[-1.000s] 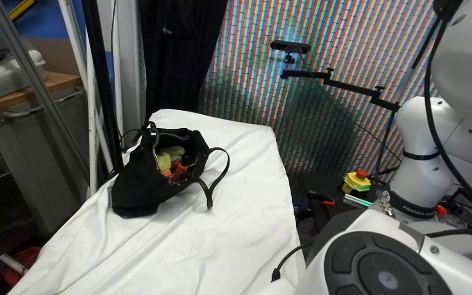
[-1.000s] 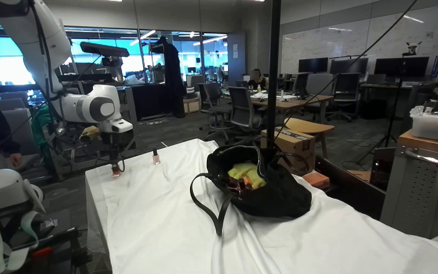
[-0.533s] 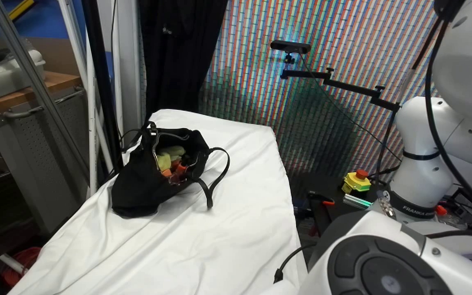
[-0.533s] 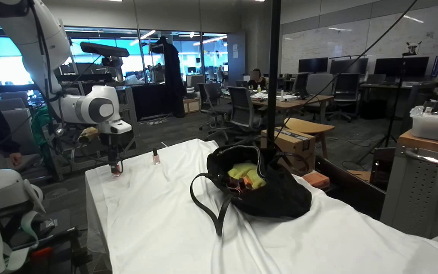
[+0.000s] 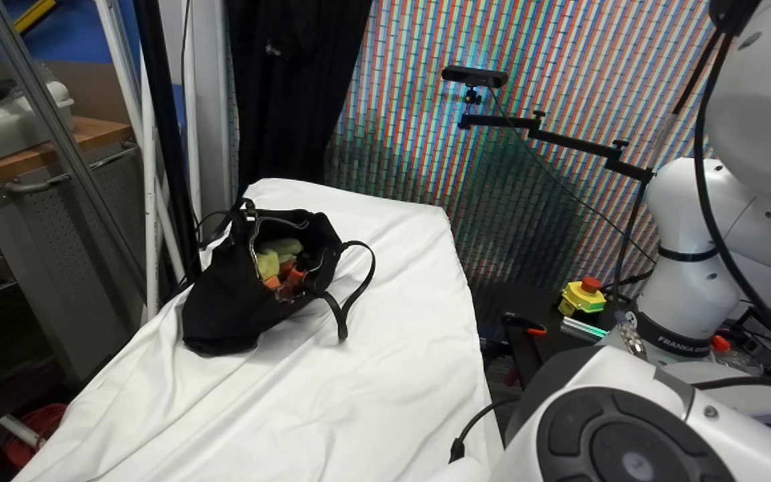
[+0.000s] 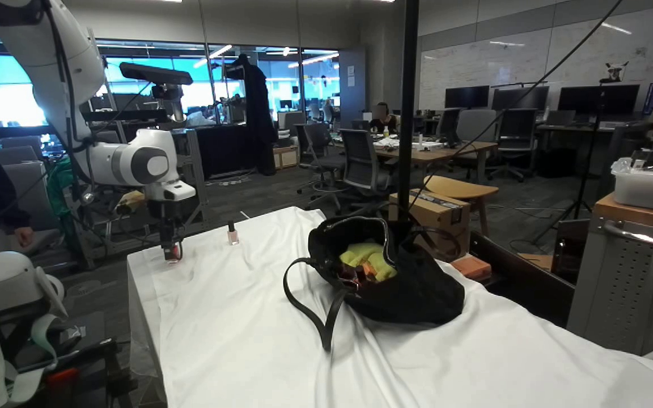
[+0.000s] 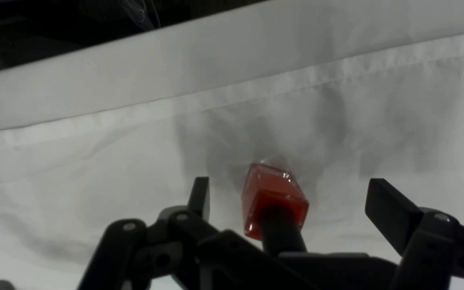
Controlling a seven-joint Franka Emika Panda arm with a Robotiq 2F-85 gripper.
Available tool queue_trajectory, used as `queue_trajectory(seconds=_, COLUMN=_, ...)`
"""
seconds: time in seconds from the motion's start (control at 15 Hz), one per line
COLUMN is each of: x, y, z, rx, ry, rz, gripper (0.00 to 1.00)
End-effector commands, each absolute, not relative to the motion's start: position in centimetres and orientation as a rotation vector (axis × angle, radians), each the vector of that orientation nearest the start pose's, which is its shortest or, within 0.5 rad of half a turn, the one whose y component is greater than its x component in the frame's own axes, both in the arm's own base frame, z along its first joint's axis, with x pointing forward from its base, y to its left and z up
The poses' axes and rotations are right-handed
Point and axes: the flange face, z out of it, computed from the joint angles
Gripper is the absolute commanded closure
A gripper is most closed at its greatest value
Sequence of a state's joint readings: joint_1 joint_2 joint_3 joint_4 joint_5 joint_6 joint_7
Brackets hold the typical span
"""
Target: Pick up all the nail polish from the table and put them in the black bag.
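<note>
In the wrist view a red nail polish bottle (image 7: 276,189) with a black cap (image 7: 282,237) stands on the white table (image 7: 115,161), between the spread fingers of my gripper (image 7: 294,197). Gaps show on both sides of it, the left finger (image 7: 199,197) being nearer. An exterior view has my gripper (image 6: 171,246) low at the table's far left end, around that red bottle (image 6: 174,256). A pale pink nail polish (image 6: 233,236) stands upright to its right. Slouched on the cloth, the black bag (image 6: 417,292) opens on yellow-green contents (image 6: 363,255) and orange and dark red items.
The table's edge (image 7: 135,106) runs close beyond the red bottle. A loop handle (image 5: 359,294) of the bag spreads onto the cloth. Behind the bag rises a black pole (image 6: 408,113). A yellow box with a red button (image 5: 583,296) sits near the arm's base (image 5: 680,328).
My gripper has shifted slightly, a little to the left in an exterior view, and its fingers now stand lower beside the red bottle. The bag and the pink bottle have not moved.
</note>
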State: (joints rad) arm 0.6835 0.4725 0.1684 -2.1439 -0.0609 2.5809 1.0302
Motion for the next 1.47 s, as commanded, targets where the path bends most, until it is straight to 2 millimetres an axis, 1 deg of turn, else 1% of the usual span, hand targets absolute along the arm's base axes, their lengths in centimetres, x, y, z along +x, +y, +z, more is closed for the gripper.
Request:
queue_trajectory(seconds=0.0, x=36.8, y=42.8, z=17.9, rx=-3.117, ry=0.212, rz=0.047, gripper=0.0)
queue_trajectory(seconds=0.27, x=36.7, y=42.7, z=17.7, rx=-3.11, ry=0.202, rz=0.046, gripper=0.0)
queue_trajectory(seconds=1.4, x=37.8, y=42.3, z=16.8, rx=-3.093, ry=0.174, rz=0.075, gripper=0.0)
